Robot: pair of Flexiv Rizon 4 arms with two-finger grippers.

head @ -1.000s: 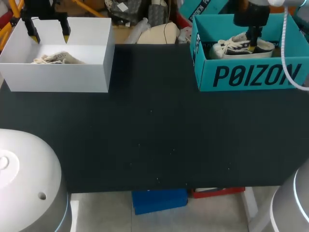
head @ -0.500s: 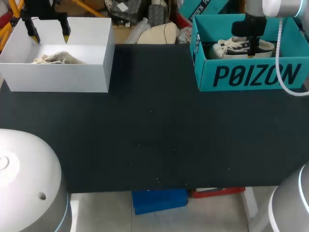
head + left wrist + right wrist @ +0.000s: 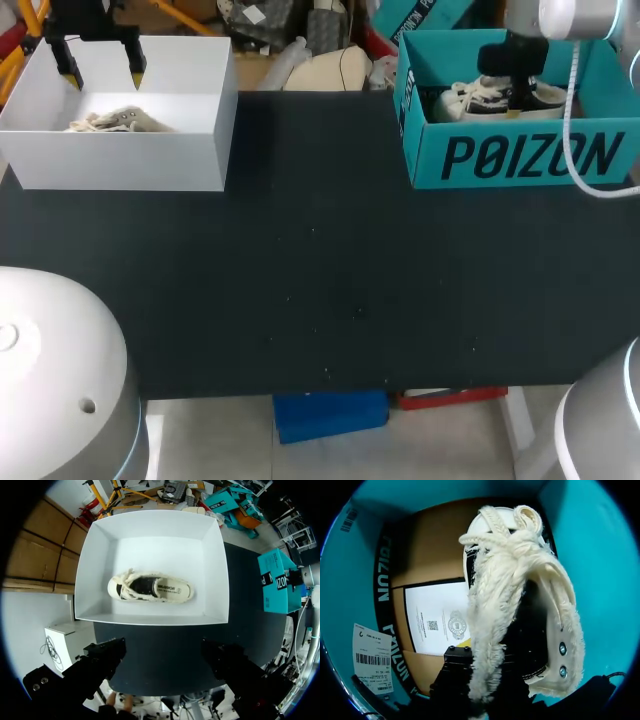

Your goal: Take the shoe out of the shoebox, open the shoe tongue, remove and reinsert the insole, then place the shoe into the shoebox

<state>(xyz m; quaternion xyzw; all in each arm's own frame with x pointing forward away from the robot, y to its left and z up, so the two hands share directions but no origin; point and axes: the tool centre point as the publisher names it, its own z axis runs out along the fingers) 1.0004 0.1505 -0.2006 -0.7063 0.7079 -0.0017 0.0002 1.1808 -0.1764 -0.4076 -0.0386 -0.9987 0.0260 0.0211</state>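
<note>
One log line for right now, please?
left gripper open over white box | right gripper inside teal shoebox at shoe | shoe not out

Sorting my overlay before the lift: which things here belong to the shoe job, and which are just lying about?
In the job: teal shoebox, laced shoe inside it, right hand down in that box.
Lying about, for now: white box, cream shoe in it, left hand open above it.

Robot lab: black table (image 3: 320, 260) bearing a white box (image 3: 130, 155) and teal shoebox (image 3: 520, 160).
</note>
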